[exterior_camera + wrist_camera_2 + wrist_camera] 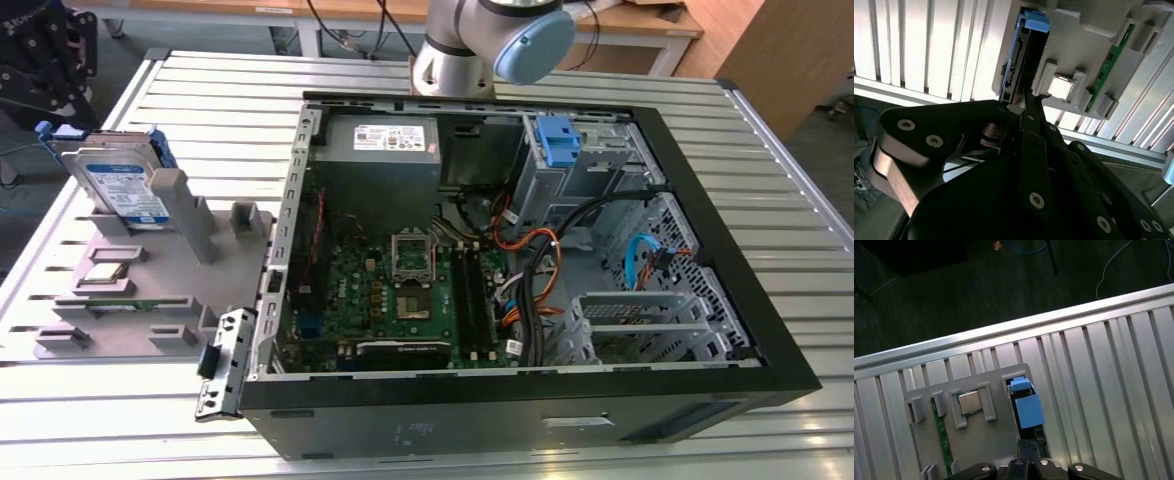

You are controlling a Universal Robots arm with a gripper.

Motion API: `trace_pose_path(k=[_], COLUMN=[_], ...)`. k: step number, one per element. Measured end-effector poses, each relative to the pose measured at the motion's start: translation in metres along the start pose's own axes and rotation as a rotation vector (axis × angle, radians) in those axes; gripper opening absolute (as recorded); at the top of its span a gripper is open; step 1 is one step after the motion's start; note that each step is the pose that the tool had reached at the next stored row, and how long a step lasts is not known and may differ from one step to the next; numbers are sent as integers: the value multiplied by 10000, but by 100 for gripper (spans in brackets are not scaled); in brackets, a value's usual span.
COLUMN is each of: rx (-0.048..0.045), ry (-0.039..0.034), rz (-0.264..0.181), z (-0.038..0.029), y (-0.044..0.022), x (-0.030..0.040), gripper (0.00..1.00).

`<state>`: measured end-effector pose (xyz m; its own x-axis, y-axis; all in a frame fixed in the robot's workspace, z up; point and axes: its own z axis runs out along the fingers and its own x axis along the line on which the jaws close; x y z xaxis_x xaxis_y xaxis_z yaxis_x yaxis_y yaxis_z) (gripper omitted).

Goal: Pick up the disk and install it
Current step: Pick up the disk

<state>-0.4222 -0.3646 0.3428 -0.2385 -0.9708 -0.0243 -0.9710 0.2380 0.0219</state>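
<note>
We see a table (774,180) of ribbed metal slats, pale and brushed, with a soft sheen. The disk (118,185) has a dull silver metal body, a smooth blue-and-white label and blue plastic rails (the blue looks faintly glossy in both wrist views). The holder (160,290) is matt grey plastic. The computer case (467,430) is matt black outside and bare grey sheet metal inside, with a green circuit board (387,300). The arm (461,45) has a smooth, glossy silver shell. The gripper (1026,102) is matt black with shiny metal screw heads.
</note>
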Motion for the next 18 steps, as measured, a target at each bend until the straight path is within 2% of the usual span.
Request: trace_pose_path(k=[4, 7, 14, 16, 18], rx=[-14, -12, -3, -18, -30], ry=[8, 9, 9, -82, -128], rz=[-518, -727, -835, -837, -836], z=[8, 19, 24, 27, 25], y=[0, 0, 0, 0, 0], x=[0, 0, 0, 1, 0], gripper=[11, 11, 11, 11, 11])
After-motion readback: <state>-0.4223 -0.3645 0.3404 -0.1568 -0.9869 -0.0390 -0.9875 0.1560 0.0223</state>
